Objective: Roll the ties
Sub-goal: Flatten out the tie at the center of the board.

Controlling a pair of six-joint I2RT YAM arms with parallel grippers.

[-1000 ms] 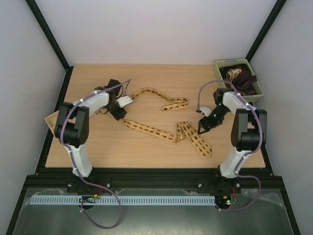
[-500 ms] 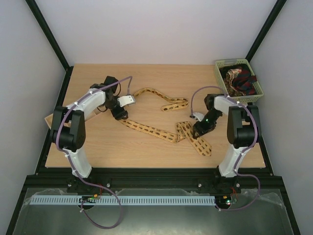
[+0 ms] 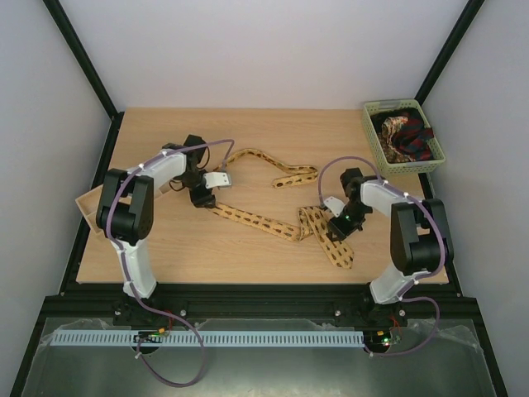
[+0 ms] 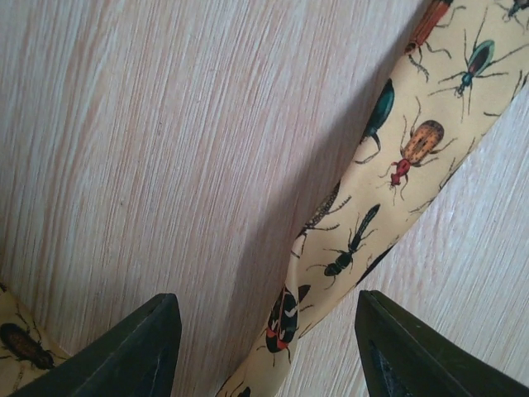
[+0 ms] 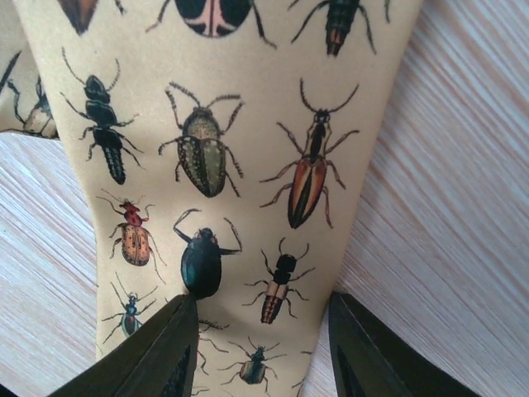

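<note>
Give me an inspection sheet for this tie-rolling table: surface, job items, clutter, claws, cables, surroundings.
Surface: wooden table, light grain.
Job's things: yellow insect-print tie lying unrolled in a zigzag; other ties heaped in a green basket at the far right corner.
Clutter: tan tray at the table's left edge, partly hidden by the arm.
Grippers: left claw open, straddling the tie's narrow twisted part; right claw open over its wide end.
Cables: purple cables looped along both arms.
Surroundings: white walls, black frame posts.
</note>
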